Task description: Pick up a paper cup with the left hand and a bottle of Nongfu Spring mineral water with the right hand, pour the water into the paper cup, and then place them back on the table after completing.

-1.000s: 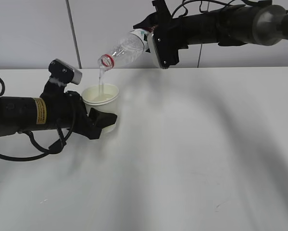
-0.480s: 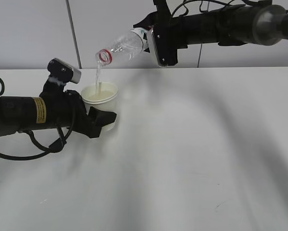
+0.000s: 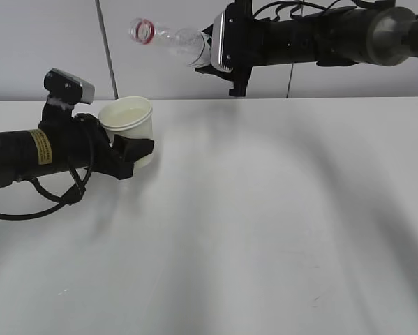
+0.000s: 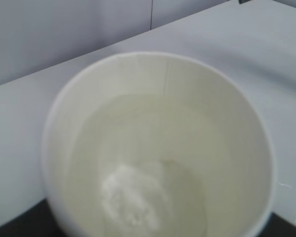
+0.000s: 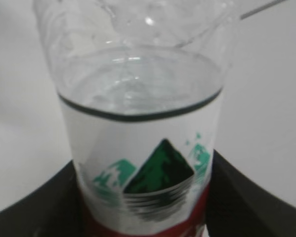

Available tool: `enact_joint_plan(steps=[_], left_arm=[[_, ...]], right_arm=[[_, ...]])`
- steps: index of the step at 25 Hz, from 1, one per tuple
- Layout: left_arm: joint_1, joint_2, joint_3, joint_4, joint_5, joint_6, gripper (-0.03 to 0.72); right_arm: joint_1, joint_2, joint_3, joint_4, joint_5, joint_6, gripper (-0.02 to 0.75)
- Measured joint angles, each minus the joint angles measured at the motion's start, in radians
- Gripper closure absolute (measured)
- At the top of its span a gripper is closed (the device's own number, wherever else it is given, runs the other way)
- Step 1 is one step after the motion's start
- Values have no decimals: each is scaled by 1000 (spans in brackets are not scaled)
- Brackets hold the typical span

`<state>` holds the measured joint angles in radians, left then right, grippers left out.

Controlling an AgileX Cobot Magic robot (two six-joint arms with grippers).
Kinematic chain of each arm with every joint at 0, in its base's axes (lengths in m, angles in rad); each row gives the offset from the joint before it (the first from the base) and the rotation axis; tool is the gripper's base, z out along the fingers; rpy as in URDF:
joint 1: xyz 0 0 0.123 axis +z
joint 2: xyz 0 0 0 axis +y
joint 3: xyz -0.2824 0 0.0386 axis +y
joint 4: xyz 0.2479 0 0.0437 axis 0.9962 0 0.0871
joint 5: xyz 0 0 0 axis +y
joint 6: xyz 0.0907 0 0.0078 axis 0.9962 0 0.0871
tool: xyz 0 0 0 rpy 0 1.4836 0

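Observation:
The white paper cup (image 3: 128,125) is held upright just above the table (image 3: 278,209) at the left, with my left gripper (image 3: 130,144) shut around its lower wall. In the left wrist view the cup (image 4: 157,74) fills the frame, and water (image 4: 152,197) lies in its bottom. High at the back, my right gripper (image 3: 214,46) is shut on the labelled end of the clear bottle (image 3: 175,38). The bottle lies nearly level, its red-ringed open mouth pointing left and slightly up, with no stream leaving it. The right wrist view shows the bottle (image 5: 140,148) between black fingers (image 5: 34,210), water (image 5: 138,89) pooled inside.
A grey wall with a dark vertical seam (image 3: 105,49) stands behind the table. Black cables (image 3: 48,202) loop under the left arm at the table's left edge. The right arm (image 3: 334,35) spans the upper right, high above the tabletop.
The bottle has tipped back from mouth-down to nearly level and risen, and the stream has stopped. The left gripper has carried the cup leftward, away from under the bottle's mouth.

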<state>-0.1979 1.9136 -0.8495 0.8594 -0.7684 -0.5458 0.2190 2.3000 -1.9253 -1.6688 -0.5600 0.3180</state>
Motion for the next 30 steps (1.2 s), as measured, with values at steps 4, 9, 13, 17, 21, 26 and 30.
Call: enact_joint_plan(steps=[4,9,13,17,21,26,30], left_arm=[[6,0,0,0,-1,18,282],[8,1,0,0,-1,60,282],[8,14,0,0,-9,62,282],[9,30,15,1,-60,62,282],[9,44,31,3,-85,62,282],[9,85,32,32,-138,62,282],[8,133,32,50,-220,62,282]], right_arm=[[0,0,0,-10,-39,346,290],[0,0,0,-77,-134,677,290],[-2,0,0,-81,-196,792,290],[-24,3,44,17,-264,806,290],[-67,7,115,111,-316,776,290],[-106,12,206,204,-353,693,290],[-124,12,278,264,-392,603,290]])
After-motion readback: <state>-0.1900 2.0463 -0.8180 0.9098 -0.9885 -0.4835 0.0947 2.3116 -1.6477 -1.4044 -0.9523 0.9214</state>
